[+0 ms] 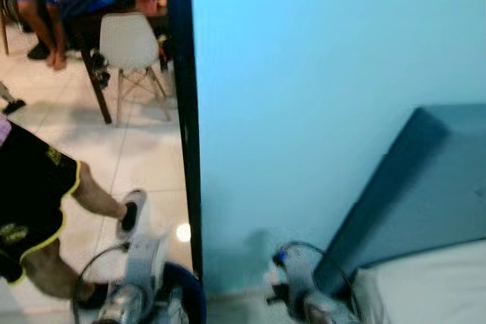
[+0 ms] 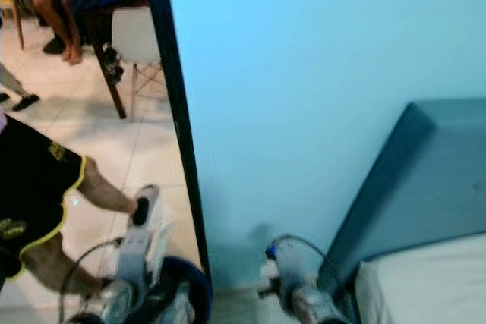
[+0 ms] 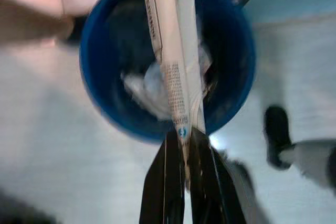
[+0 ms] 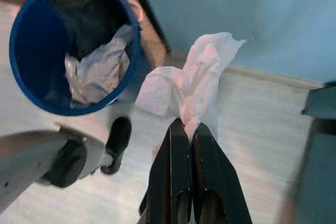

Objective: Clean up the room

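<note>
A round blue bin (image 3: 105, 103) stands on the pale floor by the dark door frame; its rim (image 1: 186, 275) peeks up at the bottom of the left eye view. Crumpled white paper (image 4: 97, 69) lies inside it. My left gripper (image 3: 184, 145) is shut on a long flattened printed paper package (image 3: 170, 51) that hangs straight over the bin's mouth. My right gripper (image 4: 189, 129) is shut on a crumpled white tissue (image 4: 194, 77), held beside the bin, above the floor near the blue wall. Both silver arms (image 1: 140, 278) show low in the head views.
A light blue wall (image 1: 319, 96) stands straight ahead, a dark door frame (image 1: 186, 127) at its left edge. A bed with blue headboard (image 1: 425, 180) lies at right. A person's leg in black shorts (image 1: 45, 202) is close on the left. Beyond the doorway stand a white chair (image 1: 129, 43), a table and another person.
</note>
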Tool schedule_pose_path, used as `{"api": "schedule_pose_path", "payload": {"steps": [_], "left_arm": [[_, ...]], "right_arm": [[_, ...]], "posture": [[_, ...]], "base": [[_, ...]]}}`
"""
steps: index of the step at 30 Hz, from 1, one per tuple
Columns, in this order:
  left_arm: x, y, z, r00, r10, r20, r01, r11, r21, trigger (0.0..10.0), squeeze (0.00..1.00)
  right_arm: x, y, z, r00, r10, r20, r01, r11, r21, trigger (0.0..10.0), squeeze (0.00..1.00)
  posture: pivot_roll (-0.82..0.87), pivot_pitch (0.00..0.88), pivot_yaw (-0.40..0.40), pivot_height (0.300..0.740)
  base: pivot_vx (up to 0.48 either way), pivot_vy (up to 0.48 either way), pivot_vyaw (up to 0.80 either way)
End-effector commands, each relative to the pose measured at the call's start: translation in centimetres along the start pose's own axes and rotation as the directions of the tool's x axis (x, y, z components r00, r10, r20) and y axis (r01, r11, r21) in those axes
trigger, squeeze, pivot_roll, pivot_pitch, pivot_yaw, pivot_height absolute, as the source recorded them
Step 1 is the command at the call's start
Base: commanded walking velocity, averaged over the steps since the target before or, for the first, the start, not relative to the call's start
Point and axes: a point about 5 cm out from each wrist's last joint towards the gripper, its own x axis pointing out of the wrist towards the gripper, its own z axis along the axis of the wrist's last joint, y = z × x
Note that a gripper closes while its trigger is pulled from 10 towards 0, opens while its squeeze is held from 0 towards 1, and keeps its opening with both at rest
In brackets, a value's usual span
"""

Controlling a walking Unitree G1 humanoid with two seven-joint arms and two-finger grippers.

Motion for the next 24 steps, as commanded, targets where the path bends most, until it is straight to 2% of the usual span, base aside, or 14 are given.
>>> {"api": "schedule_pose_path", "payload": {"steps": [1, 3, 6, 8, 11, 14, 16, 21, 22, 24], "left_arm": [[-0.1, 0.1, -1.1, 0.998, 0.015, -0.055, -0.014, 1.000, 0.018, 10.0, 0.00], [-0.1, 0.1, -1.9, 0.996, 0.019, -0.091, -0.018, 1.000, 0.012, 10.0, 0.00], [-0.4, -0.6, -4.0, 0.981, -0.023, -0.190, 0.019, 1.000, -0.023, 10.0, 0.00], [-0.4, -0.8, -4.2, 0.979, -0.031, -0.202, 0.026, 0.999, -0.025, 10.0, 0.00], [-0.4, -0.9, -4.1, 0.981, -0.038, -0.190, 0.032, 0.999, -0.033, 10.0, 0.00], [-0.2, -1.6, -2.6, 0.991, -0.069, -0.112, 0.063, 0.996, -0.057, 10.0, 0.00], [-0.1, -1.5, -1.8, 0.995, -0.051, -0.089, 0.047, 0.998, -0.043, 10.0, 0.00], [0.0, -1.3, -1.3, 0.996, -0.036, -0.076, 0.033, 0.999, -0.038, 10.0, 0.02], [0.0, -1.3, -0.9, 0.997, -0.036, -0.069, 0.033, 0.999, -0.034, 10.0, 1.00], [0.0, -1.0, -1.2, 0.997, -0.031, -0.070, 0.029, 0.999, -0.029, 10.0, 1.00]], "right_arm": [[-0.2, -0.3, -0.8, 1.000, -0.011, -0.028, 0.011, 1.000, 0.008, 10.0, 0.00], [-0.2, -0.3, -0.9, 0.999, -0.007, -0.035, 0.007, 1.000, -0.001, 10.0, 0.00], [-0.2, -0.1, -1.0, 0.999, 0.009, -0.041, -0.010, 1.000, -0.017, 10.0, 0.00], [-0.2, -0.1, -1.0, 0.999, 0.012, -0.042, -0.013, 1.000, -0.018, 10.0, 0.00], [-0.2, -0.1, -0.9, 0.999, 0.012, -0.038, -0.013, 1.000, -0.011, 10.0, 0.00], [-0.2, 0.0, -1.0, 0.999, 0.009, -0.034, -0.009, 1.000, -0.001, 10.0, 0.00], [-0.2, -0.1, -1.0, 0.999, 0.007, -0.034, -0.007, 1.000, 0.002, 10.0, 0.00], [-0.2, -0.1, -1.0, 0.999, 0.006, -0.033, -0.006, 1.000, 0.001, 10.0, 0.00], [-0.2, -0.1, -1.0, 0.999, 0.006, -0.033, -0.006, 1.000, 0.000, 10.0, 0.00], [-0.2, -0.1, -1.0, 0.999, 0.006, -0.033, -0.006, 1.000, -0.001, 10.0, 0.00]], "posture": [[-0.08, 0.038, -0.045, 0.740], [-0.08, 0.039, -0.048, 0.740], [-0.07, 0.041, -0.050, 0.740], [-0.07, 0.042, -0.050, 0.740], [-0.08, 0.042, -0.051, 0.740], [-0.08, 0.046, -0.050, 0.740], [-0.09, 0.049, -0.050, 0.740], [-0.09, 0.051, -0.050, 0.740], [-0.09, 0.054, -0.050, 0.740], [-0.09, 0.056, -0.049, 0.740]], "base": [[0.000, 0.000, 0.00], [0.000, 0.000, 0.00], [0.000, 0.000, 0.80], [0.000, 0.000, 0.80], [0.000, 0.000, 0.27], [0.000, 0.000, 0.00], [0.000, 0.000, 0.00], [0.000, 0.000, 0.00], [0.000, 0.000, 0.00], [0.000, 0.000, 0.00]]}}
